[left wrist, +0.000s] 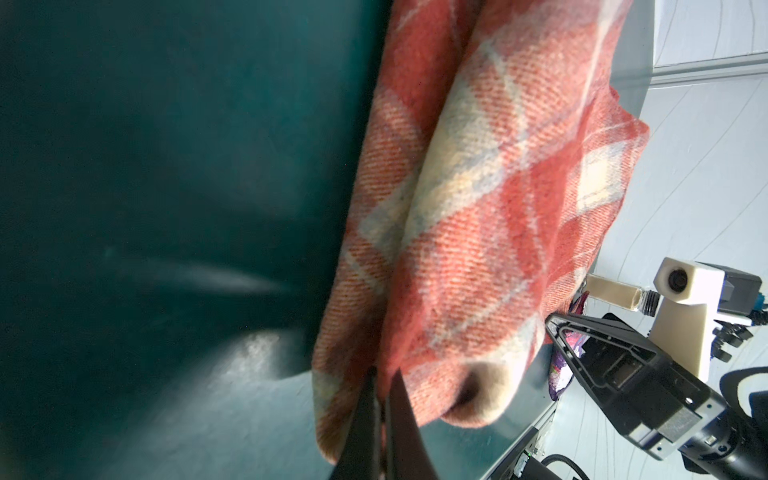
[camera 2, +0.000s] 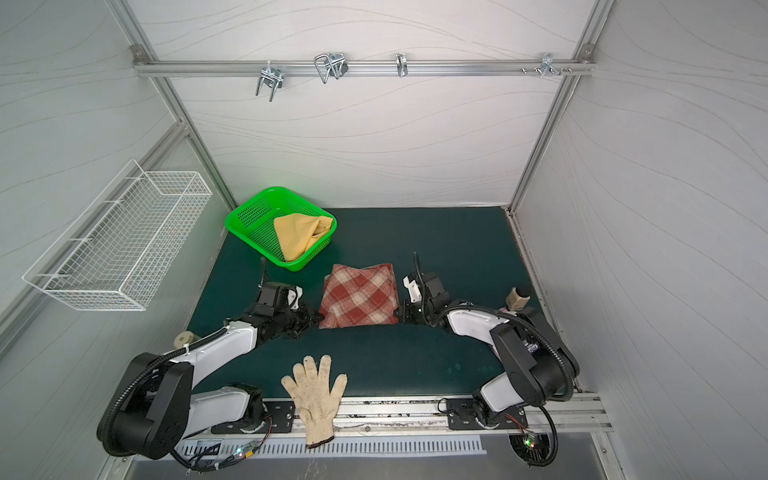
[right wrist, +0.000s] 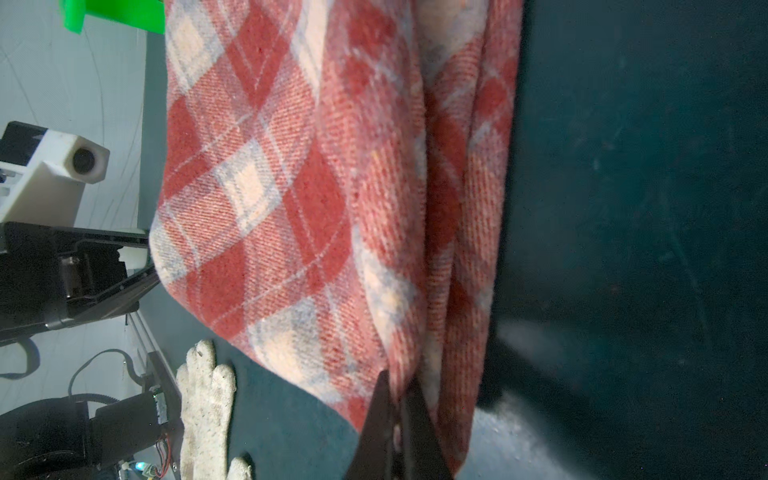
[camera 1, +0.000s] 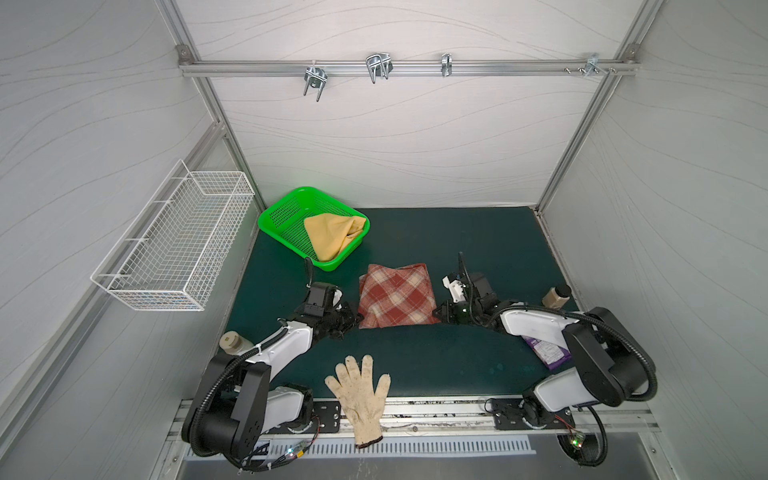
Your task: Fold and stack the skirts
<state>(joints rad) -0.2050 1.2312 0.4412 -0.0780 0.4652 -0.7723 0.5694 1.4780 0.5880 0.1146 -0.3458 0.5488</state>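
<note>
Green mat (camera 1: 415, 361) covers the table, with white walls on three sides. At the centre of both top views the plaid skirt (camera 1: 397, 297) lies on the mat, folded into a rough square. The left gripper (camera 1: 354, 320) meets the skirt's lower left corner; the left wrist view shows its fingers (left wrist: 365, 415) pressed together on a fold of the cloth. The right gripper (camera 1: 436, 312) sits at the lower right corner, and in the right wrist view its fingers (right wrist: 419, 432) pinch the cloth edge the same way. Up and left of centre, the yellow skirt (camera 1: 332, 235) lies crumpled in a basket (camera 1: 278, 216), touching its right rim. A glove (camera 1: 359, 395) lies flat at the lower middle of the frame, well apart from the plaid skirt
</note>
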